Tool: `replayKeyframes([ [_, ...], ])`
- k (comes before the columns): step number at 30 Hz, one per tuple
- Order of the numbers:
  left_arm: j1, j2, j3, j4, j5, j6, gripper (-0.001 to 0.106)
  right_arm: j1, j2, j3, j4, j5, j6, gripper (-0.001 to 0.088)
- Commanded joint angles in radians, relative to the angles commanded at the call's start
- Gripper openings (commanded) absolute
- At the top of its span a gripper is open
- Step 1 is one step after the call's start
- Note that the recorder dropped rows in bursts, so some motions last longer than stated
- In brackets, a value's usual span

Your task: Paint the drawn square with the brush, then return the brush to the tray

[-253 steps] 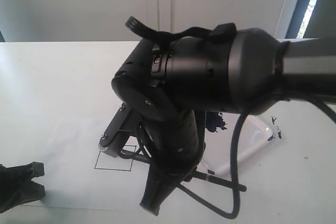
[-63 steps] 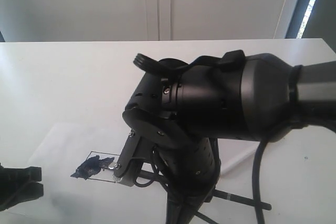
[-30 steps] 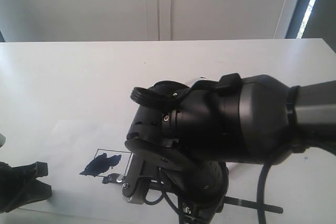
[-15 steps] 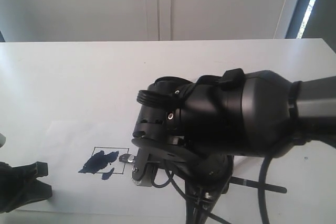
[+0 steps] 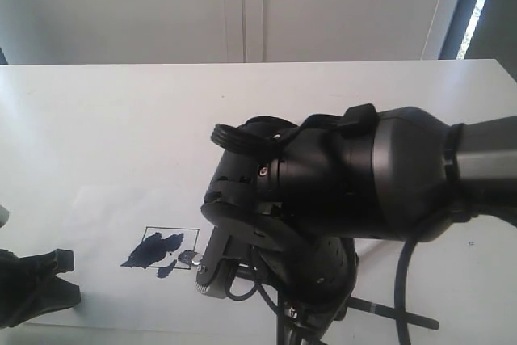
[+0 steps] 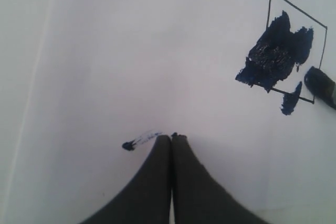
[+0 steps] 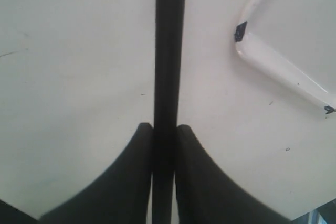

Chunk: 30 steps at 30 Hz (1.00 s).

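The drawn square [image 5: 171, 246] is a thin black outline on white paper, with a dark blue paint blotch [image 5: 152, 250] spilling over its left edge. In the left wrist view the square [image 6: 294, 45] has a small separate dab below it. The brush tip [image 5: 190, 258] rests at the square's lower right side and is also seen as the brush tip [image 6: 320, 85]. My right gripper [image 7: 164, 127] is shut on the brush's black handle [image 7: 169, 51]. A corner of the clear tray [image 7: 273, 61] lies beside the handle. My left gripper [image 6: 171, 137] is shut and holds nothing.
My bulky right arm [image 5: 347, 191] fills the middle of the exterior view and hides most of the tray. The brush's rear end [image 5: 396, 313] sticks out to the lower right. A small paint smear [image 6: 137, 141] marks the paper by the left fingertips. The left gripper [image 5: 32, 284] sits at the lower left.
The square, bare in the oldest frame, now carries a paint blotch. Over the last second the brush tip moved from below the square to its right side, leaving a small dab.
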Motion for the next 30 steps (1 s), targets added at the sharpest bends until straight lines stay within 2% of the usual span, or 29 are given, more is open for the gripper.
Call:
replayKeyframes([
  [7, 0.0, 0.0, 0.0, 0.0, -0.015, 0.0, 0.0, 0.021, 0.0, 0.0, -0.014, 0.0, 0.0, 0.0],
  [14, 0.0, 0.0, 0.0, 0.015, -0.014, 0.0, 0.0, 0.021, 0.013, -0.004, -0.113, -0.009, 0.045, 0.0],
  [22, 0.0, 0.0, 0.0, 0.031, -0.02, 0.0, 0.0, 0.011, 0.133, -0.054, -0.196, 0.0, 0.089, 0.0],
  [30, 0.0, 0.0, 0.0, 0.043, -0.021, -0.002, 0.0, 0.011, 0.138, -0.13, -0.23, -0.002, 0.095, 0.0],
])
